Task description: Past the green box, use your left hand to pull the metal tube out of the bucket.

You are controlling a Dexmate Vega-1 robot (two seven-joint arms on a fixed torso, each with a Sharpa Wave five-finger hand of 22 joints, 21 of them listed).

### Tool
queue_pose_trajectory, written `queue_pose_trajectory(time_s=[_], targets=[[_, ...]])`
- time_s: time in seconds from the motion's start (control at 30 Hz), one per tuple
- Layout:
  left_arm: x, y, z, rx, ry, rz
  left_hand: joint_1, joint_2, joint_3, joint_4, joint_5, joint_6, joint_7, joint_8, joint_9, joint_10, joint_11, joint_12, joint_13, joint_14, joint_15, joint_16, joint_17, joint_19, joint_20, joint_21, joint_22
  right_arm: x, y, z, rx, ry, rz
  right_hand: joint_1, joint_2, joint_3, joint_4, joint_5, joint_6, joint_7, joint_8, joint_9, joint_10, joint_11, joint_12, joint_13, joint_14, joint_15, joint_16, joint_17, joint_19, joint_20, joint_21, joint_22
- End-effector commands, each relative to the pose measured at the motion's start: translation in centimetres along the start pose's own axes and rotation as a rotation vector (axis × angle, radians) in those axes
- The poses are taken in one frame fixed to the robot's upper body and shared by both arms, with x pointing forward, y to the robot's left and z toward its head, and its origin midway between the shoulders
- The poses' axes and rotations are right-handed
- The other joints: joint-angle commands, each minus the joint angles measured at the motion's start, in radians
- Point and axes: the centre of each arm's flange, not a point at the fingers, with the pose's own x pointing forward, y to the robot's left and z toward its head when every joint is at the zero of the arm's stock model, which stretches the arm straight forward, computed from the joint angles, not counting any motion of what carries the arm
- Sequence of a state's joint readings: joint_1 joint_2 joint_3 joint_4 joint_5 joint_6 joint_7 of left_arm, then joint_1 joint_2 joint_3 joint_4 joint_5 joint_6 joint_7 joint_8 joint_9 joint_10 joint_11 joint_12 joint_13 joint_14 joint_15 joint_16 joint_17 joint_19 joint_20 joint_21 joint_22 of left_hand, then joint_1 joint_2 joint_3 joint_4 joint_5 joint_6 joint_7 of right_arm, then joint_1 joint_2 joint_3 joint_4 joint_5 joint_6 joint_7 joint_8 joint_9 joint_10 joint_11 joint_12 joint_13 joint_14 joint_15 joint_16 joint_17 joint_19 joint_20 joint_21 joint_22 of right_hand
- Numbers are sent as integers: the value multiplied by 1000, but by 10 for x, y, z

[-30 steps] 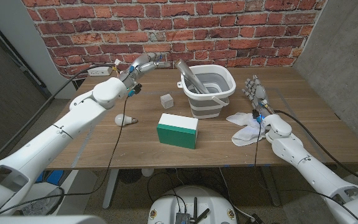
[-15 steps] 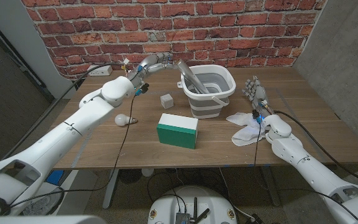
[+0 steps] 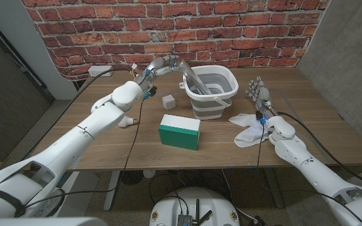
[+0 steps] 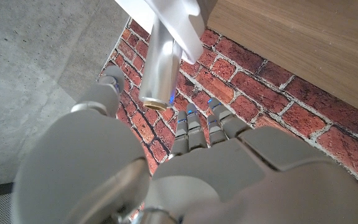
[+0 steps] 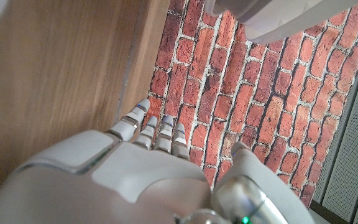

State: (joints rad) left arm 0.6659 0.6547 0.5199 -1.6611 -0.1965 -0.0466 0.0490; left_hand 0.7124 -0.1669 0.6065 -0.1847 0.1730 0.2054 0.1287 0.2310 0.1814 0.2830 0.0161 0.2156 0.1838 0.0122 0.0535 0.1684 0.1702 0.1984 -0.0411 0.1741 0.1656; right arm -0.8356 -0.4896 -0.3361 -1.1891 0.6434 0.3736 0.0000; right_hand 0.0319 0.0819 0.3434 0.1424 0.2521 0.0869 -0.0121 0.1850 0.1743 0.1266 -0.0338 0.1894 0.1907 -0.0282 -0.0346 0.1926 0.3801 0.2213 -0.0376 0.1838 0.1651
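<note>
Left robot hand (image 3: pixel 162 64) open, empty, just beside metal tube (image 3: pixel 193 80) leaning in bucket (image 3: pixel 222 81); right robot hand (image 3: pixel 257 94) open, empty.

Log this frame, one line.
left hand: open, nearing tube | tube: in bucket | right hand: open, idle

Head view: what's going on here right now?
The left hand is reaching past the green box toward the metal tube, which leans out of the bucket. The left wrist view shows the tube's end just ahead of the open fingers, not gripped yet. The right hand waits open beside a white cloth.
</note>
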Motion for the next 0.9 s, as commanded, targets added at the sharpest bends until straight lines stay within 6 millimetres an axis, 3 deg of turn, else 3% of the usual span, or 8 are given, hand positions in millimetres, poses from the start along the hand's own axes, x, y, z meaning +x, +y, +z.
queue_pose_trajectory(time_s=[0.03,0.7,0.83,0.9], targets=[[13,-14,-10,-22,-10,-1,18,-1,-6,0,0,20,-14,11,3,24,-15,8,3,2,-1,10,1,-10,2,2,1,-1,-4,0,1,-5,-5,-5,41,10,2,6,7,-1,7,4,11,2,6,2,8,-6,8,0,6,-17,5,2],[26,-31,-26,-78,13,-16,65,2,-43,6,0,133,-32,44,2,131,-54,24,3,82,-47,26,0,9,-12,15,2,-3,-7,-1,7,-11,-14,-6,41,11,3,7,14,-2,8,4,15,2,7,1,12,-6,9,-9,9,-15,6,2],[27,-33,-30,-85,22,-3,76,6,-52,7,1,160,-41,50,2,159,-73,27,2,103,-66,28,0,16,-13,16,3,-3,-7,-1,7,-12,-14,-6,41,11,3,7,17,-3,9,4,15,3,7,1,13,-4,10,-11,10,-15,6,2],[27,-34,-31,-83,26,4,86,8,-60,7,2,181,-49,53,2,185,-99,29,2,120,-75,29,0,23,-15,17,3,-2,-8,0,7,-12,-13,-6,41,11,3,7,18,-3,9,4,15,2,7,1,13,-4,10,-12,10,-15,6,2]])
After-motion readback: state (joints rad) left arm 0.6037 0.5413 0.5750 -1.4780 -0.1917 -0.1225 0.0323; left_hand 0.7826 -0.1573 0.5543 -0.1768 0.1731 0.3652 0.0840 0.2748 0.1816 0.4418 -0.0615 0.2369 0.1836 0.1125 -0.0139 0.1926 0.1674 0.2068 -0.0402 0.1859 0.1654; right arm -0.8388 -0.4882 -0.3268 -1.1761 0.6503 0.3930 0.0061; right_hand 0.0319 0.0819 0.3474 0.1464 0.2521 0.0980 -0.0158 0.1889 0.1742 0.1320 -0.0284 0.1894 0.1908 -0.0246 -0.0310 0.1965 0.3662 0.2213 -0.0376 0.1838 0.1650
